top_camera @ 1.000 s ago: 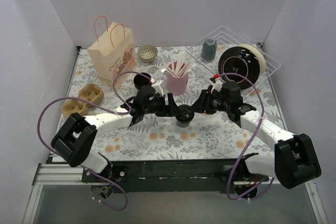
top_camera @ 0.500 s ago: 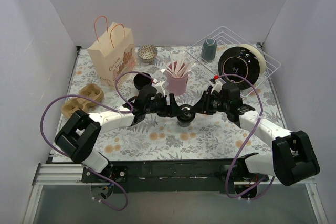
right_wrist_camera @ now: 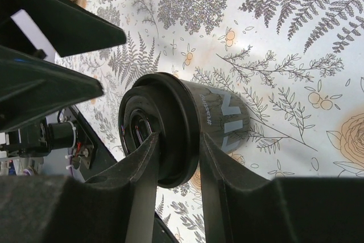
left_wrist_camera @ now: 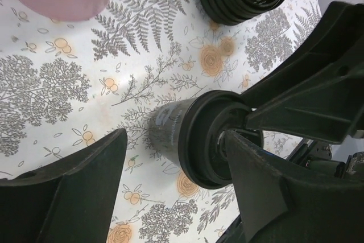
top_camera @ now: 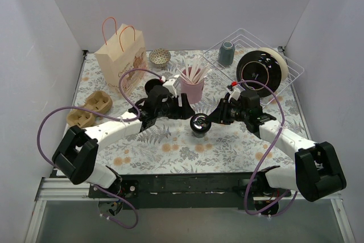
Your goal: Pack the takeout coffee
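The takeout coffee (top_camera: 199, 123), a small grey cup with a glossy black lid, stands on the floral table cover at mid table. My right gripper (top_camera: 211, 119) reaches it from the right. In the right wrist view the right gripper (right_wrist_camera: 178, 140) is shut on the lid's rim, one finger on the lid top and the other under the rim against the coffee cup's (right_wrist_camera: 227, 120) printed wall. My left gripper (top_camera: 183, 110) hangs just left of the cup, open. In the left wrist view the left gripper's (left_wrist_camera: 175, 138) fingers stand wide apart, and the coffee (left_wrist_camera: 202, 140) shows between them without being gripped.
A paper bag (top_camera: 120, 61) stands at the back left, with a cardboard cup carrier (top_camera: 90, 109) in front of it. A lidless black cup (top_camera: 152, 87), a pink cup of sticks (top_camera: 192, 88) and a small bowl (top_camera: 160, 57) sit behind the arms. A wire rack (top_camera: 287, 64) holds a grey-blue tumbler (top_camera: 226, 53) and a black dish (top_camera: 259, 68).
My right gripper's jaws have narrowed onto the coffee's lid. The left gripper has risen slightly beside the cup and stays open.
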Robot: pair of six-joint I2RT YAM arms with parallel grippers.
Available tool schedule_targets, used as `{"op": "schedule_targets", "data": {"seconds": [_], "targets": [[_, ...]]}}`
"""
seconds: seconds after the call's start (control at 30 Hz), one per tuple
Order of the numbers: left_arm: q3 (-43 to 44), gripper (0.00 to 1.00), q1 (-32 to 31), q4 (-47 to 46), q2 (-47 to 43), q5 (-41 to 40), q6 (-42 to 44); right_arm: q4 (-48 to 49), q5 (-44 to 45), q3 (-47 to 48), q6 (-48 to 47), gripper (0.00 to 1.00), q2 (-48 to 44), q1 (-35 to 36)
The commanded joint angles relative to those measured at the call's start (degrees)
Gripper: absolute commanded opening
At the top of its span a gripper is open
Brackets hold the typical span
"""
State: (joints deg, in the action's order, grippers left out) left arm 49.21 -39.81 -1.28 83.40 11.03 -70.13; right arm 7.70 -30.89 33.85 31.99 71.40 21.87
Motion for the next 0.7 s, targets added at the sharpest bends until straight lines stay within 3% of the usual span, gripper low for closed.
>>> {"op": "schedule_targets", "data": {"seconds": [0.0, 0.2, 0.33, 0.67], "targets": [[3.43, 0.65, 0.17, 3.56, -5.61, -1.98, 3.33, -0.06, 0.13, 0.26, -0.61, 0.35, -0.55, 0.28], [4.75, 0.48, -1.05, 1.63, -4.56, 6.98, 3.24, 0.91, 0.66, -0.8, 0.18, 0.35, -0.56, 0.28], [4.67, 0.27, -2.64, -2.23, -2.63, 9.19, 2.19, 2.31, 0.84, -1.68, 1.67, 0.35, -0.91, 0.28], [3.35, 0.04, -4.31, -5.22, 2.65, 11.03, 1.66, 3.54, 1.63, -2.47, 2.99, 0.34, -1.0, 0.28]]}}
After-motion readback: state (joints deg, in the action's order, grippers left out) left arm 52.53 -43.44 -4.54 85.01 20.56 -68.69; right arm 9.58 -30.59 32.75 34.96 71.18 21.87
